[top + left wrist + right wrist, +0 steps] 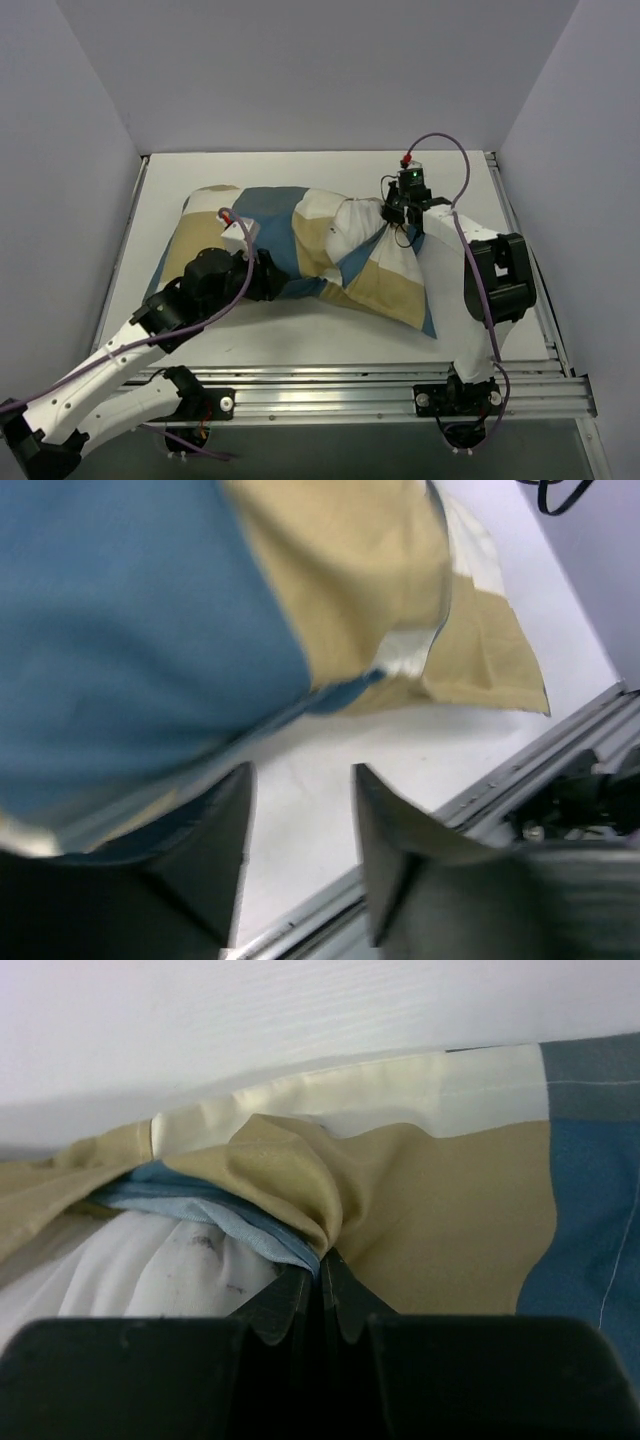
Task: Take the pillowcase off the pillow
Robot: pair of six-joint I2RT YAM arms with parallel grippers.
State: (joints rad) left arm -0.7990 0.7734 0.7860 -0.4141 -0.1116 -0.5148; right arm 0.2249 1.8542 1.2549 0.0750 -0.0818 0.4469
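The pillowcase (290, 235), in blue, tan and cream blocks, lies across the middle of the table with the pillow inside it. My right gripper (393, 215) is shut on a bunched fold of the pillowcase (430, 1210) at its right end; the fingertips (322, 1260) pinch tan and blue fabric. The white pillow (150, 1270), with small dark specks, shows through the opening just left of the pinch. My left gripper (268, 278) sits at the pillow's near edge. It is open and empty (302, 772) over bare table, with the pillowcase (150, 630) just beyond the fingers.
The white table (300, 170) is walled at the back and on both sides. A metal rail (380, 385) runs along its near edge and also shows in the left wrist view (560, 745). A loose tan corner of the cover (415, 305) lies near the front right.
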